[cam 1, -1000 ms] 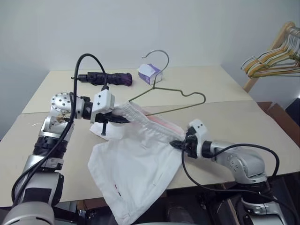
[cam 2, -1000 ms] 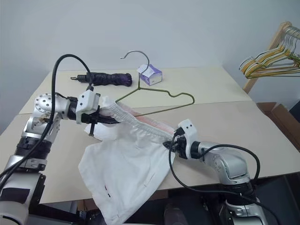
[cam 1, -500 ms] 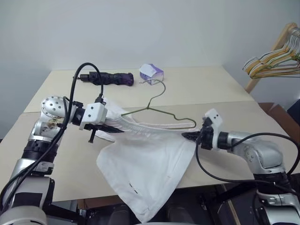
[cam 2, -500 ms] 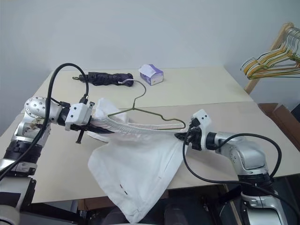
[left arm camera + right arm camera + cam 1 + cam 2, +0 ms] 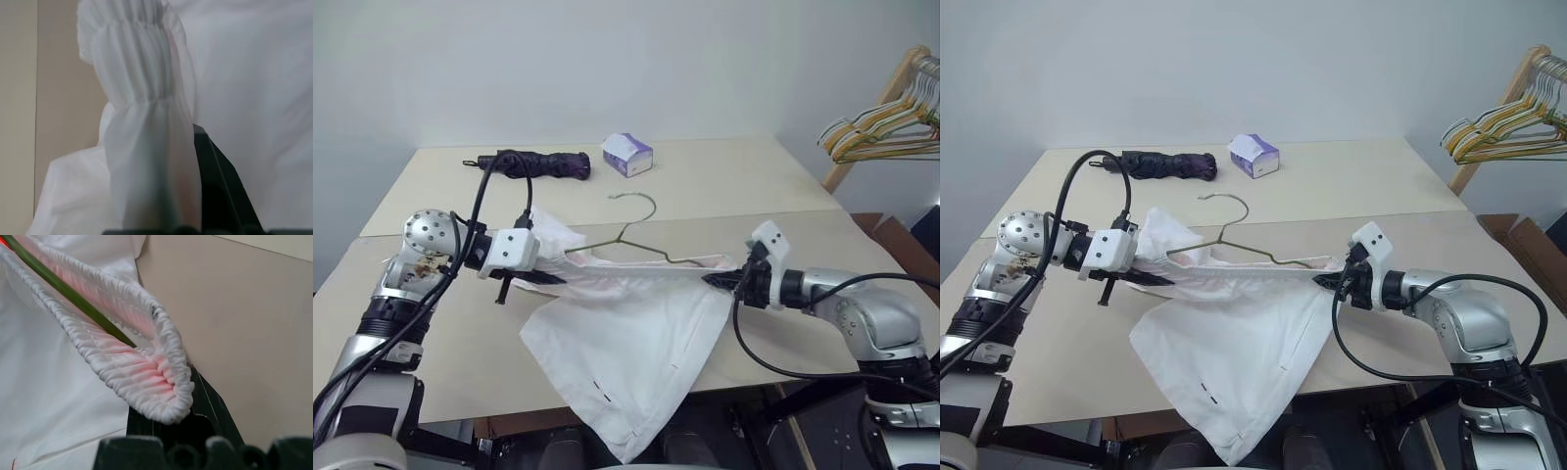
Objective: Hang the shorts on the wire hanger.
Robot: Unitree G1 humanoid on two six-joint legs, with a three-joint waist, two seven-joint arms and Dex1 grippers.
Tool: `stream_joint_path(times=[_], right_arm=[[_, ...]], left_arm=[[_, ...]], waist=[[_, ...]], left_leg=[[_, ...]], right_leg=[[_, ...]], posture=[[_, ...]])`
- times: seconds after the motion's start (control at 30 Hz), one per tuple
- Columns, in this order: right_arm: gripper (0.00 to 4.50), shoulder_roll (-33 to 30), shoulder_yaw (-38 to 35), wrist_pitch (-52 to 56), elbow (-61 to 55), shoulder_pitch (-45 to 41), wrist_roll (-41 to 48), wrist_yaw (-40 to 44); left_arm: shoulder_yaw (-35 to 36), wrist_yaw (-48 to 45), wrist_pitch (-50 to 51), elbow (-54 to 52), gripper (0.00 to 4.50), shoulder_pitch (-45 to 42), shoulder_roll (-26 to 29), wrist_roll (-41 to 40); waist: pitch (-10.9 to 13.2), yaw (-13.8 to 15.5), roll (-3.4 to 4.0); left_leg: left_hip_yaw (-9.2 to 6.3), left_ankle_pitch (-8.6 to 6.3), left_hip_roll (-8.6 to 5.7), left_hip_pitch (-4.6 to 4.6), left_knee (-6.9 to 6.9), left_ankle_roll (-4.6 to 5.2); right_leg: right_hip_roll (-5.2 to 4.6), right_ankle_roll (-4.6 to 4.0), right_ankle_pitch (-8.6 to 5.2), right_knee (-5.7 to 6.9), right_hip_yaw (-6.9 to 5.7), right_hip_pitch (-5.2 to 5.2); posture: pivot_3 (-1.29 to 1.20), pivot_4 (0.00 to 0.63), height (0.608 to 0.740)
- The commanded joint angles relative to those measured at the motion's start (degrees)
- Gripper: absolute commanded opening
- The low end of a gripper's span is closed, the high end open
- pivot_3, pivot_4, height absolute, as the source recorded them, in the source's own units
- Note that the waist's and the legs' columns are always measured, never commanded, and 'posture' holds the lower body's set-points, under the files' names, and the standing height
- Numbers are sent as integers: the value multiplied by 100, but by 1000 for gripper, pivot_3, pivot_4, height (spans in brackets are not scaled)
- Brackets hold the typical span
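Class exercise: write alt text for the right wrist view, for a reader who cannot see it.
The gathered elastic waistband of the white shorts, pink inside, loops over the right gripper, whose jaws are shut on it. The thin green wire hanger runs inside the waistband, above a beige table.

The white shorts (image 5: 626, 333) are stretched wide at the gathered waistband, which shows pink inside, and the legs hang down over the worktop (image 5: 724, 186) front edge. The thin grey-green wire hanger (image 5: 636, 240) has its lower bar inside the waistband; its hook sticks out above.
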Motion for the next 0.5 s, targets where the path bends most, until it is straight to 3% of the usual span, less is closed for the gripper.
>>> stream_joint_path(times=[0.03,0.3,0.47,0.5], right_arm=[[39,-250,-232,-220,-332,-21,-132,-57],[39,-332,210,-388,-1567,123,-199,-11],[39,-78,866,-583,-1652,150,-896,-560],[286,-43,931,-617,-1643,157,-986,-617]], left_arm=[[-52,54,-281,357,17,-193,204,341],[69,654,796,-3,17,-455,-390,54],[191,704,1342,-347,17,-482,-550,-208],[209,721,1402,-398,17,-478,-555,-223]], waist=[[0,5,0],[0,23,0],[-1,-36,-2],[-1,-47,-1]], left_leg=[[0,0,0,0,0,0],[0,0,-3,-3,0,0],[0,0,1,-1,1,0],[0,0,3,-1,1,0]], right_leg=[[0,0,0,0,0,-1],[-3,16,-9,0,-1,-1],[1,22,-13,1,0,-2],[2,20,-12,1,0,-3]], posture=[[-58,0,740],[-69,0,740],[-70,0,740],[-68,0,740]])
